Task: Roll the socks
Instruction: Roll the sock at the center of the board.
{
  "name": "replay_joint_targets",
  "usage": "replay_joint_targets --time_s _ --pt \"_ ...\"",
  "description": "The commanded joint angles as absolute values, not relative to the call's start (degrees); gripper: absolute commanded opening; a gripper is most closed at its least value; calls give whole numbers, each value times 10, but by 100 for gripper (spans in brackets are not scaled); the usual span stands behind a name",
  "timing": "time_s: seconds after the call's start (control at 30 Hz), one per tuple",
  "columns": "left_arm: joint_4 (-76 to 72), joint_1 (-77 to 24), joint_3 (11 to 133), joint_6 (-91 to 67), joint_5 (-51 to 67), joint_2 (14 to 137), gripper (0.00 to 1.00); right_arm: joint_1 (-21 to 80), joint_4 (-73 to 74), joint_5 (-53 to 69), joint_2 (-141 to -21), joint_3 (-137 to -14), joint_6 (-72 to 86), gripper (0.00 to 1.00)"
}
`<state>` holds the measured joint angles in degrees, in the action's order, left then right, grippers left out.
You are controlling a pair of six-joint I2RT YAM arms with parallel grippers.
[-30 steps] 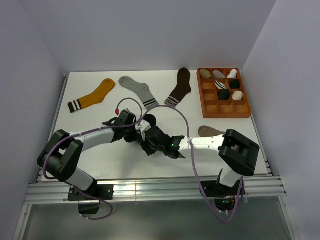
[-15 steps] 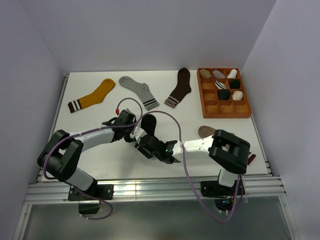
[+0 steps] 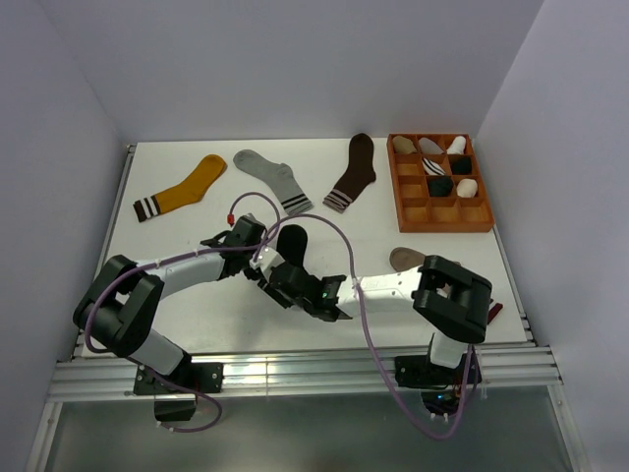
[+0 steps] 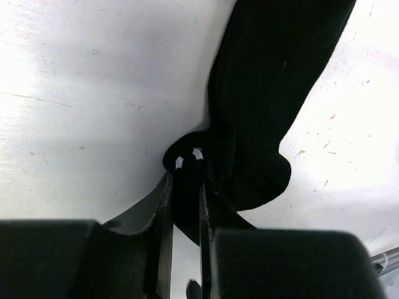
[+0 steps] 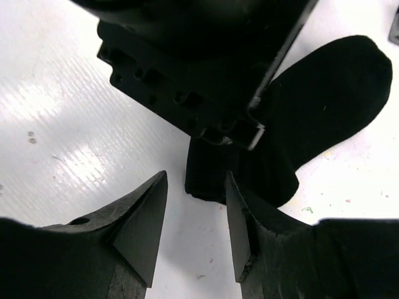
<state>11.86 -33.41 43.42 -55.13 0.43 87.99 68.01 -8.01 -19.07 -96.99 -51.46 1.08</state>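
The white table (image 3: pixel 167 231) spreads out under both my arms, and well beyond all my fingers, off to the right at the far side, sits the wooden tray (image 3: pixel 440 227) with rolled socks in several of its compartments. Far ahead of my fingers three socks lie flat in a row: a mustard sock (image 3: pixel 192 185) to the left, a grey sock (image 3: pixel 270 177) in the middle and a brown sock (image 3: pixel 356 172) to the right. A taupe sock (image 3: pixel 406 258) lies well to the right of my right fingers, partly hidden by my right arm. The black sock (image 3: pixel 292 241) is the one I am working on. It stretches away from my left fingers with its rounded toe farthest from them. My left gripper (image 4: pixel 185 168) is clamped on the near edge of that sock, with dark fabric pinched between the two fingers (image 4: pixel 163 205). My right gripper (image 5: pixel 194 187) stands just beside it, jaws apart and holding nothing. The sock's bunched near end lies just ahead of the gap, under my left gripper.
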Motion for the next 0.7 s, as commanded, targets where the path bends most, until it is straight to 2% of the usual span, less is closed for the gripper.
replay_joint_targets --time_s 0.0,0.33,0.6,0.63,0.67 --pt "176 -331 433 -529 -5 882 12 685 -105 -203 -990 -535 -11 50" --pt "170 -331 430 -531 4 882 12 685 -94 -211 -1044 -534 -5 49" --pt "174 -331 438 -522 13 871 16 684 -38 -238 -1091 -557 -1 43" --pt "175 -331 439 -523 13 868 16 683 -32 -238 -1094 -559 -1 42" --pt "178 -331 439 -522 12 865 18 683 -25 -237 -1097 -562 10 34"
